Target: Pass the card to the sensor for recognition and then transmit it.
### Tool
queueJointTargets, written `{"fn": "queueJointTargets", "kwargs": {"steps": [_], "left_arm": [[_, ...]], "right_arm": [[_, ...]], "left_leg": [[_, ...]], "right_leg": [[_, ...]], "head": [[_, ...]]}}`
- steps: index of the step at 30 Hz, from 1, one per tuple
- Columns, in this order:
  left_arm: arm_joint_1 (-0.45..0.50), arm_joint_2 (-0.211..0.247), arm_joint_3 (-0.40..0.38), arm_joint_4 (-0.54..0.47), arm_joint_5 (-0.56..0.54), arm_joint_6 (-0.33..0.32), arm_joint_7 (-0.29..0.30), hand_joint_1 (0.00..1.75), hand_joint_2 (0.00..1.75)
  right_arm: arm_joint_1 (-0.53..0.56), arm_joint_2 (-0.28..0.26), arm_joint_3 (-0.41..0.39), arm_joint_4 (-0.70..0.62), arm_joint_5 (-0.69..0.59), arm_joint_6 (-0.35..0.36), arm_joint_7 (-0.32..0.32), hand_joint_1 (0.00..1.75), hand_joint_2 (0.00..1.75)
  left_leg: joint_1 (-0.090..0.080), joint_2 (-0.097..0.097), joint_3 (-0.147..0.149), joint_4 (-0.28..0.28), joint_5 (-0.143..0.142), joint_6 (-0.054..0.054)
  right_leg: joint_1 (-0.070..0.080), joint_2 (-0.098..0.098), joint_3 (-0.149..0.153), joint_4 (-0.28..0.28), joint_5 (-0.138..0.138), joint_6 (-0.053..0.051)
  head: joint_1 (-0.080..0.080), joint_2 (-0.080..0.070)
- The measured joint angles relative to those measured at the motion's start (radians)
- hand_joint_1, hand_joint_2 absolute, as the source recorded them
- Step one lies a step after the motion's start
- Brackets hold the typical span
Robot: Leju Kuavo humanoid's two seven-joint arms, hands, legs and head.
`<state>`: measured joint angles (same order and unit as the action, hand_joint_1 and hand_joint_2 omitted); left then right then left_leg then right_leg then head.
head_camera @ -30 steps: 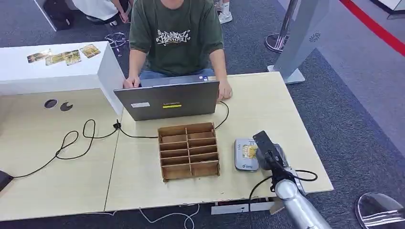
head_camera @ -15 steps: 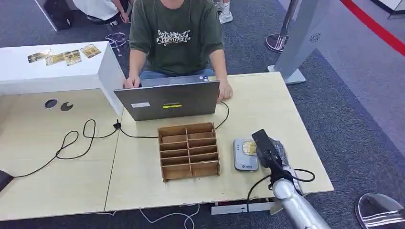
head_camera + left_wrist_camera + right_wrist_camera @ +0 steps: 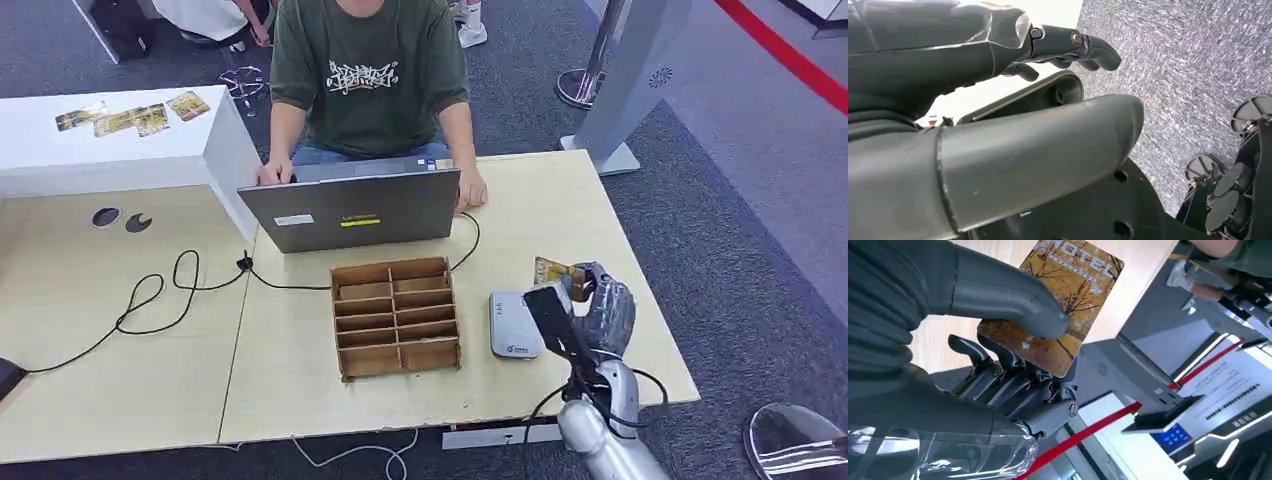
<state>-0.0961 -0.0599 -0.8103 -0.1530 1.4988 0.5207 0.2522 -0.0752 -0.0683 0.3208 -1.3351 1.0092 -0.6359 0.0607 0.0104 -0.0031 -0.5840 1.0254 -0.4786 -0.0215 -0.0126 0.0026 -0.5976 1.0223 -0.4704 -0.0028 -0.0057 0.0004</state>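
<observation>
A yellow hotel card point(image 3: 556, 272) with an autumn-tree picture is pinched in my right hand point(image 3: 602, 308), which hovers above the table just right of the grey sensor pad point(image 3: 514, 326). The card sticks out toward the laptop side, clear of the pad. The right wrist view has the thumb point(image 3: 1003, 296) pressing the card point(image 3: 1070, 295) against the dark fingers point(image 3: 1013, 375). My left hand point(image 3: 1013, 135) hangs beside my body over grey carpet, fingers apart and holding nothing.
A wooden slotted organiser point(image 3: 395, 316) stands left of the sensor. Behind it is an open laptop point(image 3: 350, 210) with a person point(image 3: 368, 70) seated at it. Black cables point(image 3: 160, 300) trail over the table point(image 3: 560, 200). Several cards point(image 3: 130, 118) lie on a white counter.
My right hand has lifted the card off the sensor pad and raised it up and back; the pad's top is now bare.
</observation>
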Motion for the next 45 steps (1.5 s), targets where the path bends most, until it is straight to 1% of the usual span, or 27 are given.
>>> {"fn": "queueJointTargets", "kwargs": {"steps": [2, 4, 7, 9, 10, 11, 12, 14, 16, 17, 18, 19, 20, 21, 22, 23, 26, 30, 35, 42, 45], "left_arm": [[0.000, -0.001, 0.000, 0.000, -0.006, 0.000, 0.000, 0.00, 0.00], [0.000, -0.003, 0.000, 0.000, -0.016, 0.001, 0.002, 0.00, 0.00], [0.000, -0.004, 0.000, 0.000, -0.021, 0.003, 0.003, 0.00, 0.00], [0.000, -0.005, 0.000, 0.000, -0.027, 0.008, 0.005, 0.00, 0.00], [0.000, -0.005, 0.000, 0.000, -0.027, 0.009, 0.005, 0.00, 0.00], [0.000, -0.005, 0.000, 0.000, -0.029, 0.011, 0.005, 0.00, 0.00], [-0.001, -0.005, 0.000, 0.000, -0.031, 0.012, 0.005, 0.00, 0.00], [0.000, -0.006, 0.000, 0.000, -0.034, 0.016, 0.005, 0.00, 0.00], [0.000, -0.006, 0.000, 0.000, -0.036, 0.019, 0.005, 0.00, 0.00], [-0.002, -0.006, 0.000, 0.000, -0.038, 0.019, 0.005, 0.00, 0.00], [-0.003, -0.006, 0.000, 0.000, -0.042, 0.019, 0.005, 0.00, 0.00], [-0.004, -0.006, 0.000, 0.000, -0.048, 0.019, 0.006, 0.00, 0.00], [-0.007, -0.006, 0.000, 0.000, -0.052, 0.019, 0.006, 0.00, 0.00], [-0.009, -0.007, 0.000, 0.000, -0.053, 0.019, 0.006, 0.00, 0.00], [-0.010, -0.008, 0.000, 0.000, -0.053, 0.019, 0.006, 0.00, 0.00], [-0.009, -0.008, 0.000, 0.000, -0.053, 0.019, 0.006, 0.00, 0.00], [-0.007, -0.008, 0.000, 0.000, -0.054, 0.019, 0.006, 0.00, 0.00], [-0.009, -0.008, 0.000, 0.000, -0.056, 0.018, 0.008, 0.00, 0.00], [-0.009, -0.008, 0.000, 0.000, -0.063, 0.016, 0.008, 0.00, 0.00], [-0.010, -0.008, 0.000, 0.000, -0.072, 0.014, 0.008, 0.00, 0.00], [-0.011, -0.008, 0.000, 0.000, -0.082, 0.011, 0.008, 0.00, 0.00]], "right_arm": [[0.006, 0.005, -0.006, -0.014, 0.076, -0.008, 0.009, 1.75, 1.75], [0.015, 0.019, -0.026, -0.036, 0.218, -0.013, 0.023, 1.75, 1.75], [0.025, 0.044, -0.065, -0.079, 0.396, -0.013, 0.027, 1.75, 1.75], [0.027, 0.049, -0.085, -0.116, 0.514, -0.014, 0.067, 1.75, 1.75], [0.027, 0.049, -0.090, -0.131, 0.540, -0.014, 0.079, 1.75, 1.75], [0.024, 0.035, -0.098, -0.147, 0.551, -0.014, 0.102, 1.75, 1.75], [0.020, 0.009, -0.097, -0.161, 0.553, -0.014, 0.127, 1.75, 1.75], [-0.017, -0.089, -0.090, -0.184, 0.557, -0.014, 0.201, 1.75, 1.75], [-0.080, -0.186, -0.046, -0.184, 0.559, -0.014, 0.300, 1.75, 1.75], [-0.130, -0.234, 0.000, -0.177, 0.562, -0.013, 0.390, 1.75, 1.75], [-0.189, -0.270, 0.057, -0.162, 0.562, -0.011, 0.487, 1.75, 1.75], [-0.243, -0.308, 0.137, -0.149, 0.560, -0.009, 0.576, 1.75, 1.75], [-0.278, -0.340, 0.209, -0.139, 0.564, -0.009, 0.585, 1.75, 1.75], [-0.303, -0.361, 0.260, -0.126, 0.567, -0.009, 0.587, 1.75, 1.75], [-0.326, -0.370, 0.310, -0.109, 0.564, -0.008, 0.588, 1.75, 1.75], [-0.346, -0.382, 0.348, -0.096, 0.561, -0.009, 0.588, 1.75, 1.75], [-0.389, -0.407, 0.420, -0.062, 0.561, -0.012, 0.588, 1.75, 1.75], [-0.410, -0.410, 0.473, -0.034, 0.561, -0.013, 0.588, 1.75, 1.75], [-0.434, -0.404, 0.516, -0.013, 0.561, -0.013, 0.588, 1.75, 1.75], [-0.478, -0.378, 0.561, 0.008, 0.561, -0.013, 0.588, 1.75, 1.75], [-0.511, -0.352, 0.588, 0.023, 0.562, -0.013, 0.588, 1.75, 1.75]], "left_leg": [[0.000, 0.000, 0.000, 0.000, 0.000, 0.000], [0.000, 0.000, 0.000, 0.000, 0.000, 0.000], [0.000, 0.000, 0.000, 0.000, 0.000, 0.000], [0.000, 0.000, 0.000, 0.000, 0.000, 0.000], [0.000, 0.000, 0.000, 0.000, 0.000, 0.000], [0.000, 0.000, 0.000, 0.000, 0.000, 0.000], [-0.001, 0.000, 0.000, 0.000, 0.000, 0.000], [-0.002, -0.001, -0.001, 0.000, 0.000, 0.000], [-0.003, 0.002, -0.002, 0.000, 0.000, 0.001], [-0.003, 0.002, -0.003, 0.001, -0.001, 0.002], [-0.004, 0.004, -0.002, 0.001, 0.000, 0.002], [-0.004, 0.005, 0.000, 0.001, 0.000, 0.002], [-0.003, 0.005, 0.002, 0.001, 0.000, 0.002], [-0.002, 0.004, 0.001, 0.001, 0.001, 0.003], [-0.002, 0.000, 0.000, 0.002, 0.002, 0.003], [-0.003, -0.001, -0.001, 0.002, 0.003, 0.004], [-0.002, -0.002, -0.002, 0.001, 0.003, 0.004], [-0.002, -0.001, -0.003, 0.001, 0.003, 0.004], [-0.002, -0.002, -0.003, 0.001, 0.003, 0.004], [-0.002, -0.002, -0.003, 0.001, 0.003, 0.004], [-0.002, -0.001, -0.003, 0.001, 0.003, 0.004]], "right_leg": [[0.000, 0.000, 0.000, 0.000, 0.000, 0.000], [0.000, 0.000, 0.000, 0.000, 0.000, 0.000], [0.000, 0.000, 0.000, 0.000, 0.000, 0.000], [0.000, 0.000, 0.000, 0.000, 0.000, 0.000], [0.000, 0.000, 0.000, 0.000, 0.000, 0.000], [0.000, 0.000, 0.000, 0.000, 0.000, 0.000], [-0.001, 0.000, 0.000, 0.000, 0.000, 0.000], [-0.002, -0.001, 0.000, 0.000, 0.001, 0.001], [-0.002, 0.001, 0.000, 0.000, 0.002, 0.002], [-0.003, 0.002, 0.000, 0.000, 0.002, 0.003], [-0.004, 0.004, -0.001, 0.000, 0.004, 0.003], [-0.004, 0.005, -0.001, 0.000, 0.004, 0.003], [-0.003, 0.005, 0.000, -0.001, 0.004, 0.003], [-0.002, 0.003, 0.001, -0.001, 0.004, 0.004], [-0.003, 0.000, 0.000, -0.001, 0.004, 0.004], [-0.003, -0.002, 0.000, 0.000, 0.004, 0.004], [-0.002, -0.002, 0.000, 0.000, 0.003, 0.004], [-0.002, -0.001, -0.001, 0.000, 0.003, 0.004], [-0.002, -0.002, -0.001, 0.000, 0.003, 0.004], [-0.002, -0.002, -0.001, 0.000, 0.003, 0.004], [-0.002, -0.001, -0.001, 0.000, 0.003, 0.004]], "head": [[0.000, 0.000], [0.000, 0.000], [0.000, 0.000], [0.000, 0.000], [0.000, 0.000], [0.000, 0.000], [0.000, 0.000], [0.000, 0.000], [0.000, 0.000], [0.000, 0.000], [0.000, 0.000], [0.000, 0.000], [-0.001, 0.000], [0.001, 0.000], [0.000, 0.000], [0.000, 0.000], [0.000, 0.000], [0.000, 0.000], [0.000, 0.000], [0.000, 0.000], [0.000, 0.000]]}}
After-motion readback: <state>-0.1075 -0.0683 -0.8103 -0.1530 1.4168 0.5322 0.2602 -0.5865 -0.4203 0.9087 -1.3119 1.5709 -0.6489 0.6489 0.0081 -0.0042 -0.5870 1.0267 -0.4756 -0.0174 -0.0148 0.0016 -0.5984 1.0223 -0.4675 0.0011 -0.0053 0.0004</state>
